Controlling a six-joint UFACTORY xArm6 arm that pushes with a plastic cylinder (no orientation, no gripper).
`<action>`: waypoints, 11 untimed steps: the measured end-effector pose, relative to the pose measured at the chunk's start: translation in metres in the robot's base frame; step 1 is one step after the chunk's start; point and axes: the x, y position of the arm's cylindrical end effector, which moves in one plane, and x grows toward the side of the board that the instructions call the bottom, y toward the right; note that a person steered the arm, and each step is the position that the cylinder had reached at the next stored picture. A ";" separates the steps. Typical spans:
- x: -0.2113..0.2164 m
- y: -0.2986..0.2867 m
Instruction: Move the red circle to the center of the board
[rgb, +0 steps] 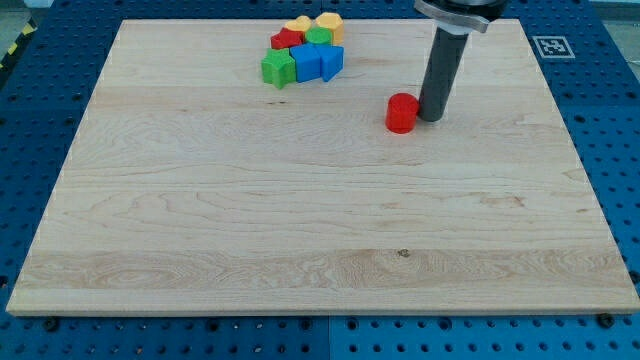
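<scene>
Bare wood fills the part of the surface closest to the camera, and nothing rests on it. No claw exists on this arm: the rod ends in my tip, which has nothing to open or shut and carries nothing. That tip stands on the surface at the view's upper right, and the red circle sits just at its left, touching it or very nearly so.

Well away from the tip, toward the view's top left, a tight cluster lies undisturbed: a green block, a blue block, a second blue block, a red block, another green block, and two yellow blocks behind them.

By my judgement the task is only begun. The tip is placed on the side of the red circle away from the middle, which suits a push, but the red circle remains well up and right of the middle of the surface. A slide down and to the view's left remains to be done.
</scene>
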 end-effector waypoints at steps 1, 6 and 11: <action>0.000 -0.013; 0.000 -0.083; -0.077 -0.066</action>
